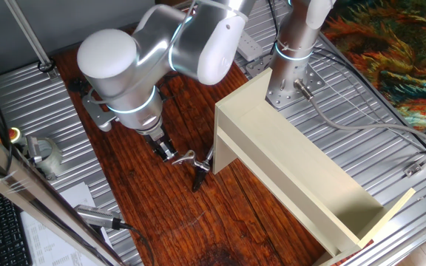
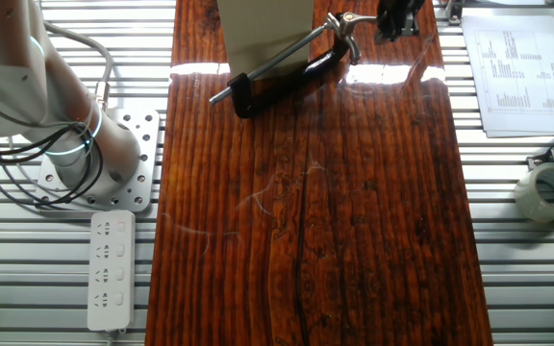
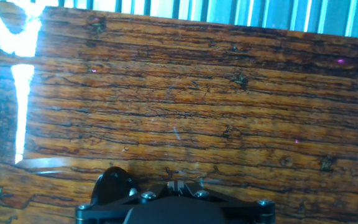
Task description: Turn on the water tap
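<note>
The water tap point(image 1: 197, 168) is small, at the near corner of the cream box point(image 1: 294, 159), with a silvery lever point(image 1: 186, 157) pointing left and a black curved spout point(image 1: 200, 177) below it. In the other fixed view the tap point(image 2: 291, 77) lies along the box's edge with its lever point(image 2: 347, 21) at the right end. My gripper point(image 1: 167, 153) hangs just left of the lever's tip, its jaws together, at or very near the lever. In the other fixed view the gripper point(image 2: 390, 27) is right of the lever. The hand view shows the closed fingertips point(image 3: 182, 184) over wood; the tap's black part is just left of them there.
The wooden board point(image 2: 306, 211) lies on a ribbed metal table. A tape roll point(image 2: 549, 189) and a paper sheet point(image 2: 517, 67) lie right of the board, and a power strip point(image 2: 110, 269) lies to its left. A second arm's base point(image 1: 294, 66) stands behind the box.
</note>
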Robot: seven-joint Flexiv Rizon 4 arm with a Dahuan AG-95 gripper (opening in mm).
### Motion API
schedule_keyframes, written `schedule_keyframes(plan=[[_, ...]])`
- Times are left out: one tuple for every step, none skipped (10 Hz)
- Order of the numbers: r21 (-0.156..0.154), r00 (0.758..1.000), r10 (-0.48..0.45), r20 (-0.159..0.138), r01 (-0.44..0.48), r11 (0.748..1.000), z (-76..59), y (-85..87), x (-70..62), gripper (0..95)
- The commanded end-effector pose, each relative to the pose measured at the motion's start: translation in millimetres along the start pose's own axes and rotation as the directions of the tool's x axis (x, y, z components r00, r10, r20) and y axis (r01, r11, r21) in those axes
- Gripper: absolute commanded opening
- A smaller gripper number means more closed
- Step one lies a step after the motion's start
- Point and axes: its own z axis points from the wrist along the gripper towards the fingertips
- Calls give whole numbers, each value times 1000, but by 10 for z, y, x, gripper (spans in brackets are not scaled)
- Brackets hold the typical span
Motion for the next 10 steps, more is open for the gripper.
schedule_keyframes(plan=[[0,1000,10,-3,-10,1000,-8,100,-7,0],[-1,1000,5,-8,-5,1000,-26,140,0,0],[-1,1000,5,-12,-5,1000,-37,175,6,0],[-1,1000,4,-13,-4,1000,-31,180,9,0],[-2,1000,1,-11,-1,1000,-15,169,23,0],[-4,1000,-1,-11,1,1000,-8,167,28,0],[-5,1000,-1,-11,1,1000,-4,171,30,0],[-5,1000,-2,-11,2,1000,-1,177,30,0],[-5,1000,-1,-11,1,1000,4,192,30,0],[-5,1000,1,-11,-1,1000,8,205,30,0]])
